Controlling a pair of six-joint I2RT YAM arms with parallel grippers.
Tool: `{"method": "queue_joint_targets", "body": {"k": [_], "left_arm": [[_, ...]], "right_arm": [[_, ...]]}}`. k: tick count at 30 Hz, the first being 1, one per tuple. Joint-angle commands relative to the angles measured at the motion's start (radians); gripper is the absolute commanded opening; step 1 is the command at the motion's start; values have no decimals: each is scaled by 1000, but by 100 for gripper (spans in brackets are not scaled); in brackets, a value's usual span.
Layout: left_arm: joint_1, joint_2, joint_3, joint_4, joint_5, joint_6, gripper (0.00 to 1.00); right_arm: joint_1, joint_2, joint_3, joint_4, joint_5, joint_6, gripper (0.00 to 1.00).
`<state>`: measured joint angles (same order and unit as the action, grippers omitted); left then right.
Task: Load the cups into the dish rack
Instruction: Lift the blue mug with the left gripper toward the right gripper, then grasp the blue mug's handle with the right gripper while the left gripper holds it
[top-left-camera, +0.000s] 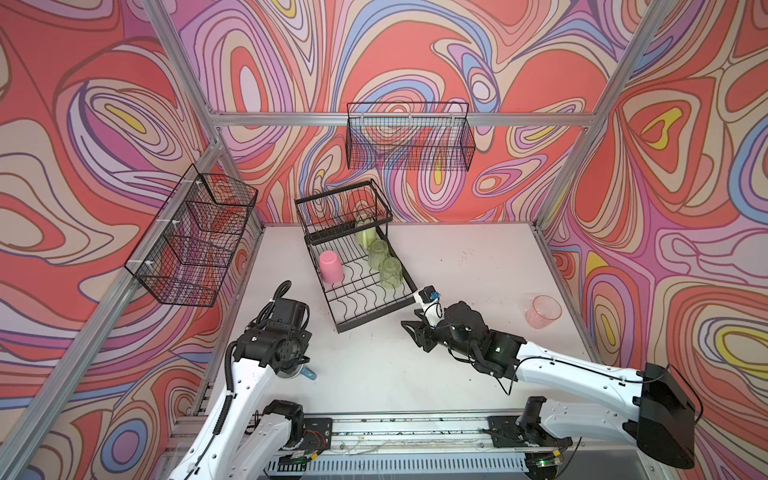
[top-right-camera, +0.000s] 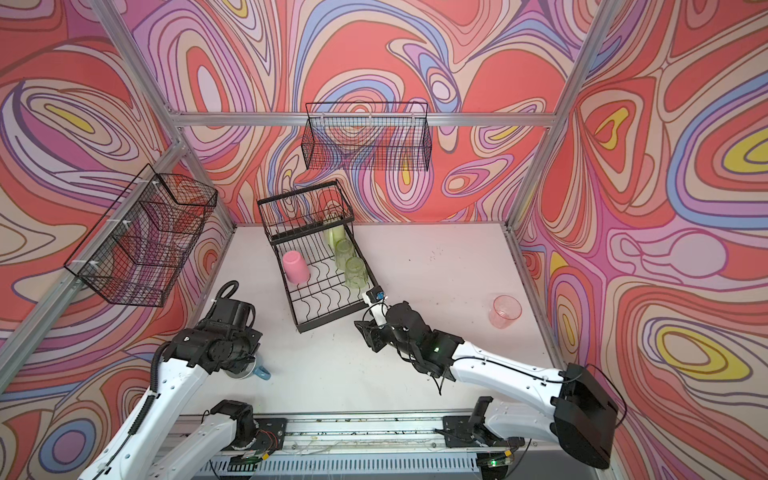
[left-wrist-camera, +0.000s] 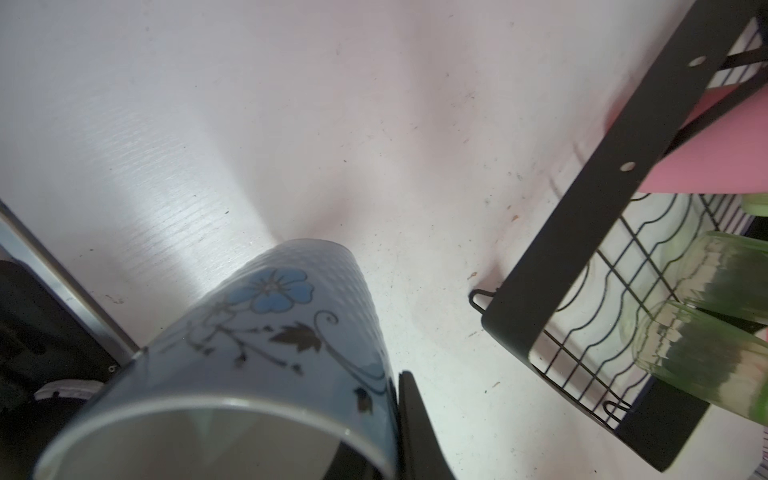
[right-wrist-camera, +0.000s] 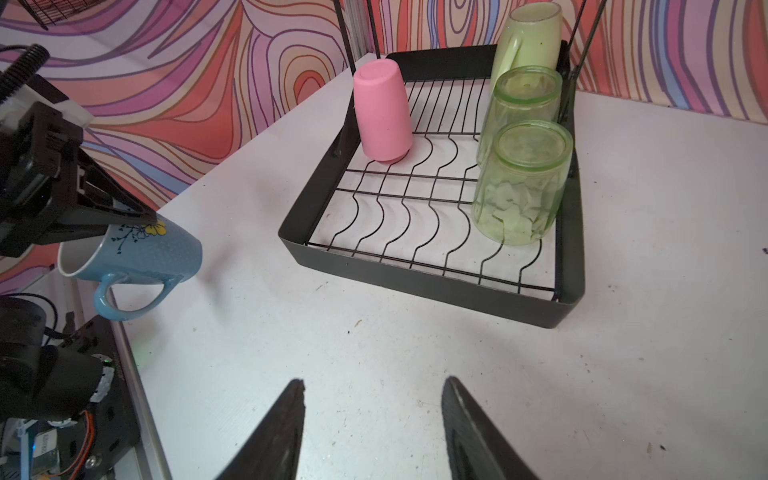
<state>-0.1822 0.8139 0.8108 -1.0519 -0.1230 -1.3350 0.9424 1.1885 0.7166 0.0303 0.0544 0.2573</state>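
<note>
- left gripper (right-wrist-camera: 143, 217): clamped on the rim of the blue handled mug (right-wrist-camera: 149, 253), which is tipped sideways left of the dish rack (right-wrist-camera: 415, 277).
- Rack tray: opaque pink tumbler (right-wrist-camera: 382, 112), two green tumblers (right-wrist-camera: 521, 183), yellow-green mug (right-wrist-camera: 530, 37).
- right gripper (right-wrist-camera: 374, 380): jaws apart, empty.
- clear pink tumbler (top-left-camera: 543, 311): upright on the table (top-left-camera: 457, 270), far right.
- Risk: the thin rim pinch lets the mug swing, and its handle snags the rack wall.

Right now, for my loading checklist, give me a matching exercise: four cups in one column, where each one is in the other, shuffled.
1 blue mug
2 clear pink tumbler
3 opaque pink tumbler
4 pale green mug

A upside down in the rack, apart from other cups
B held by the left gripper
C on the table, outside the rack
D rack's back corner, behind the green tumblers

Pairs: 1-B, 2-C, 3-A, 4-D
</note>
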Motion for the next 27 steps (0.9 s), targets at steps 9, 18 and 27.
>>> {"method": "queue_joint_targets", "body": {"k": [9,18,27], "left_arm": [[-57,-77,117,174,20,0,0],[-216,13,128,490,-1,16,0],[-289,45,77,781,-53,-15,0]], "right_arm": [[3,102,154,-98,-70,205,55],[-23,184,287,-154,-129,385,55],[-135,166,246,27,-282,777,54]]}}
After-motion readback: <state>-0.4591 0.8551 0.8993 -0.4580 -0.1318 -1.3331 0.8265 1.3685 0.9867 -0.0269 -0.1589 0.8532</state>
